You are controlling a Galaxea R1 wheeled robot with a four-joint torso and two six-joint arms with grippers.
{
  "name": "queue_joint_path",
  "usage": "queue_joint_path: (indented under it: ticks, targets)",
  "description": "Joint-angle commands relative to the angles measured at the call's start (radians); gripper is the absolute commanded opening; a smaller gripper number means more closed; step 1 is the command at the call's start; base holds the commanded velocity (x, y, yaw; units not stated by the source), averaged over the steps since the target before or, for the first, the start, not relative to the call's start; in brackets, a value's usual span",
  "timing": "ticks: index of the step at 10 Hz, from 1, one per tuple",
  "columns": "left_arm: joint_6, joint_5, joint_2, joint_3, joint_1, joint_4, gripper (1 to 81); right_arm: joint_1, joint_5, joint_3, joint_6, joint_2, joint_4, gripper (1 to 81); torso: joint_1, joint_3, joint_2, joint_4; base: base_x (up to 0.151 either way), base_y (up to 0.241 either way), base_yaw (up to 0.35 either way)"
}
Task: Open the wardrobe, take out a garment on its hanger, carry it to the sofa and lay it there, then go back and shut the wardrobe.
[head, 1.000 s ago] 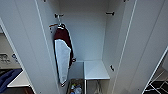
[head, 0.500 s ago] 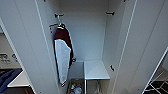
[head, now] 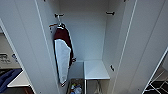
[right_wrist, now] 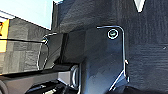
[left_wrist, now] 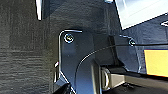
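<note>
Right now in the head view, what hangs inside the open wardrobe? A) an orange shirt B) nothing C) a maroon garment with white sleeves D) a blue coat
C: a maroon garment with white sleeves hangs at the left inside the wardrobe, whose doors stand open.

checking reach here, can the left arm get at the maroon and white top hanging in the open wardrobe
Probably yes: the wardrobe doors stand open and nothing blocks the maroon and white top on its rail. The left arm's wrist camera faces the floor, so it would have to lift first.

plate point(left_wrist: 75, 62): dark, rounded corner, pale edge
screw point(right_wrist: 113, 33): round, shiny
cable point(left_wrist: 105, 48): thin, curved
</note>
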Motion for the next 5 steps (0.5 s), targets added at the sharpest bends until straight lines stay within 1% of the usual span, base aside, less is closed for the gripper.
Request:
queue_joint_path:
  ticks: [1, 2, 3, 4, 5]
  targets:
    - [-0.064, -0.030, -0.267, 0.202, -0.130, -0.036, 81.1, 0.148, 0.045, 0.131, 0.090, -0.228, 0.019, 81.1, 0.000, 0.000, 0.000, 0.000, 0.000, 0.000, 0.000]
    - [-0.081, -0.060, -0.340, 0.240, -0.155, -0.036, 81.1, 0.174, 0.089, 0.131, 0.127, -0.277, 0.021, 81.1, 0.000, 0.000, 0.000, 0.000, 0.000, 0.000, 0.000]
    - [-0.116, -0.063, -0.417, 0.256, -0.198, -0.037, 81.1, 0.211, 0.091, 0.129, 0.153, -0.328, 0.022, 81.1, 0.000, 0.000, 0.000, 0.000, 0.000, 0.000, 0.000]
    - [-0.149, -0.062, -0.466, 0.257, -0.231, -0.036, 81.1, 0.251, 0.091, 0.137, 0.182, -0.387, 0.022, 81.1, 0.000, 0.000, 0.000, 0.000, 0.000, 0.000, 0.000]
    - [-0.164, -0.057, -0.503, 0.253, -0.270, -0.037, 81.1, 0.298, 0.088, 0.134, 0.199, -0.432, 0.022, 81.1, 0.000, 0.000, 0.000, 0.000, 0.000, 0.000, 0.000]
